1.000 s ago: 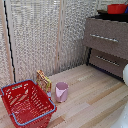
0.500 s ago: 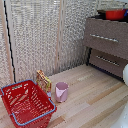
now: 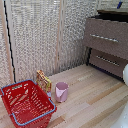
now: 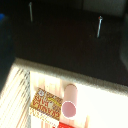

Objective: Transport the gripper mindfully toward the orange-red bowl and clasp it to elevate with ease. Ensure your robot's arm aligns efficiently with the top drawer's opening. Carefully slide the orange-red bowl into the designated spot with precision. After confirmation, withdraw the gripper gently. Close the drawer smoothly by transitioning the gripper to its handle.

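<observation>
Bowl out of sight: the orange-red bowl, seen half a second earlier atop the brown chest at the exterior view's upper right, appeared in neither view. Only a blue speck, perhaps a fingertip, showed above the top drawer. This suggested the bowl had been lifted or dropped in. The gripper was partly open. The handle awaited.

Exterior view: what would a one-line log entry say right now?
orange-red bowl: not visible | gripper: partly open | handle: free | pink cup: beside red basket
</observation>
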